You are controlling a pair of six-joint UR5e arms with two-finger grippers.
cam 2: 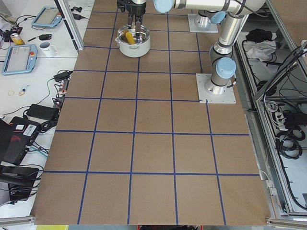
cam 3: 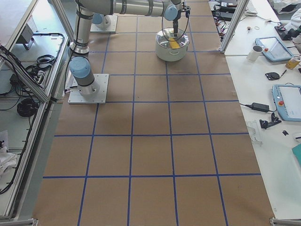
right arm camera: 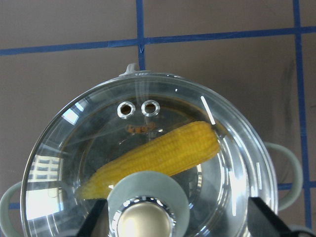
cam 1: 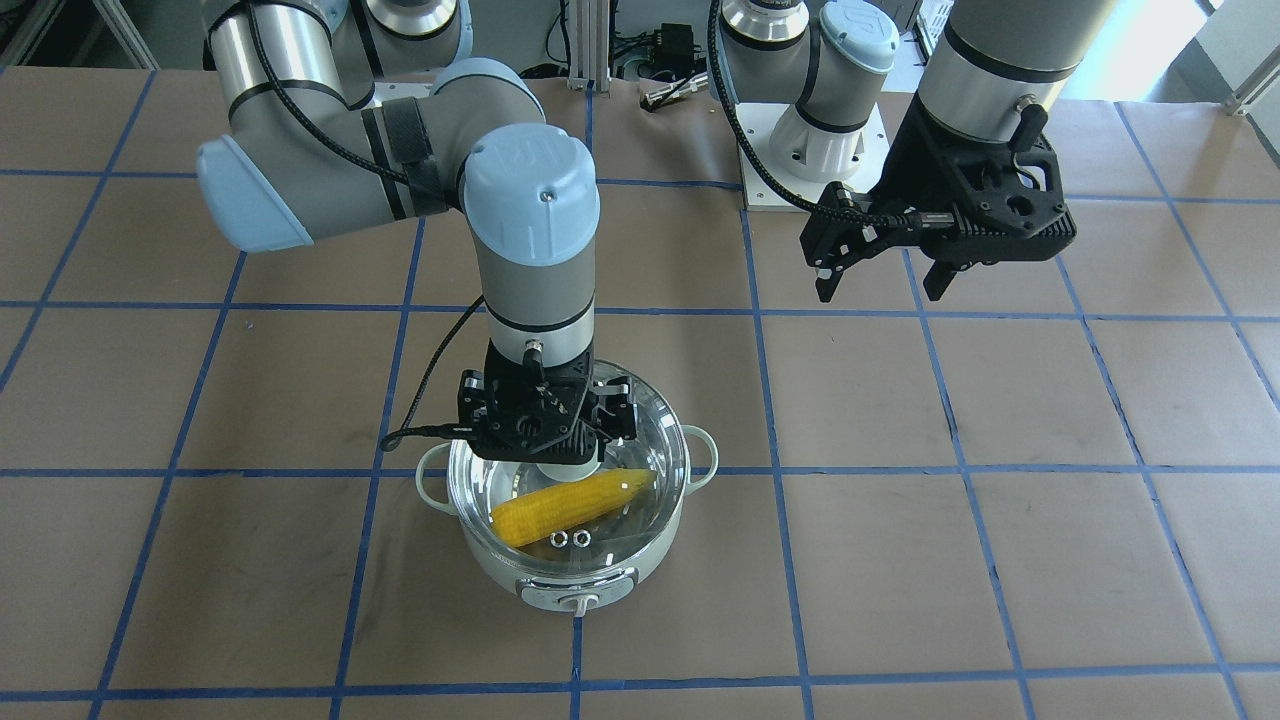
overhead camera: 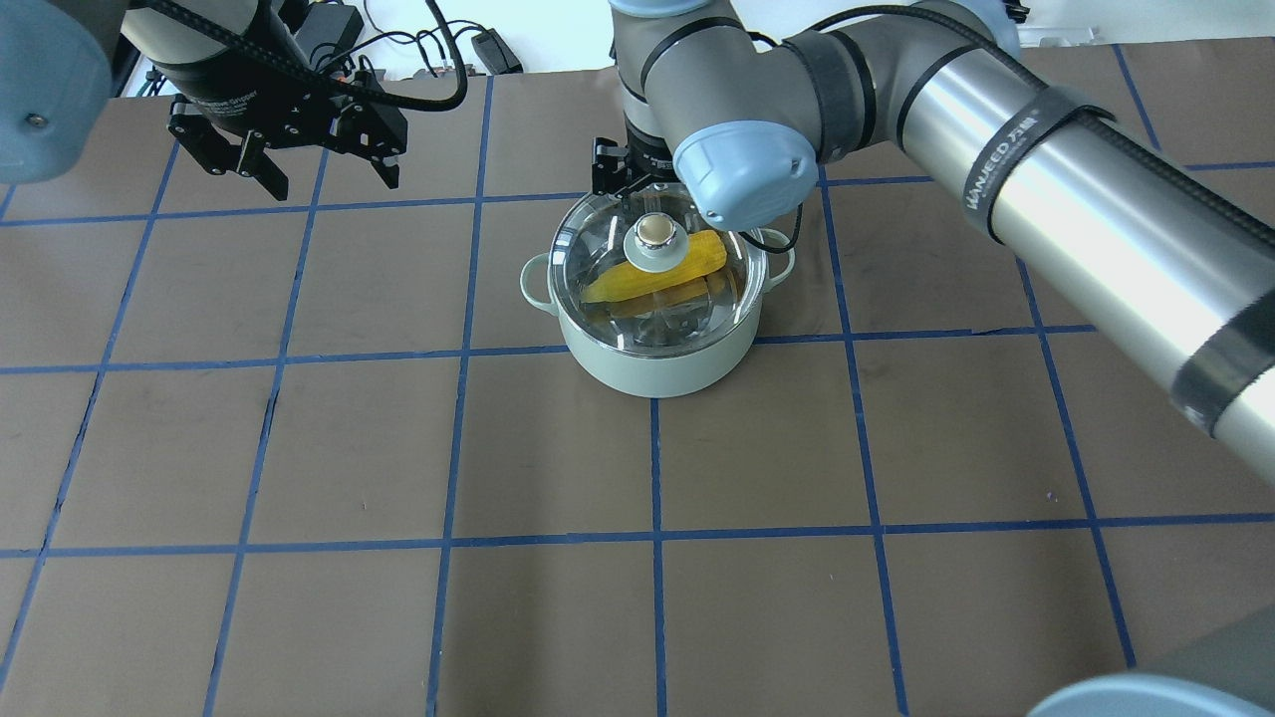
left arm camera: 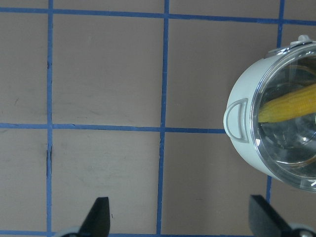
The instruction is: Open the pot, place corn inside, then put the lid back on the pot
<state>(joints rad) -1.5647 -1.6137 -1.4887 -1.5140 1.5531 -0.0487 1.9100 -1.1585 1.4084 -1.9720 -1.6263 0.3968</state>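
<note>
Pot [cam 1: 575, 585] is set on surface [cam 1: 900, 560], a brown sheet gridded with blue tape. The pot is round, pale mint and smooth, with a dial [cam 1: 578, 603] at the front and loop handles at the sides. Lid [cam 1: 655, 440], a clear glass dome, is seated on the pot, with two metal-ringed vent holes [cam 1: 570, 539] at its near edge. Corn [cam 1: 570, 505], yellow, kernelled and tapered, is seen through the glass, lying slanted inside the pot.

Right hand [right arm camera: 180, 219] is held directly over the lid, fingers [right arm camera: 266, 219] spread wide to either side of knob [right arm camera: 148, 217]. The knob is not gripped, so the hand is released. A "UR" mark is read on the blue cap [cam 1: 530, 170] above it. White print on a strap [overhead camera: 1006, 164] is not clearly legible.

Farther back, left hand [cam 1: 880, 290] is held above bare surface, well apart from the pot. It is released and holds nothing.
</note>
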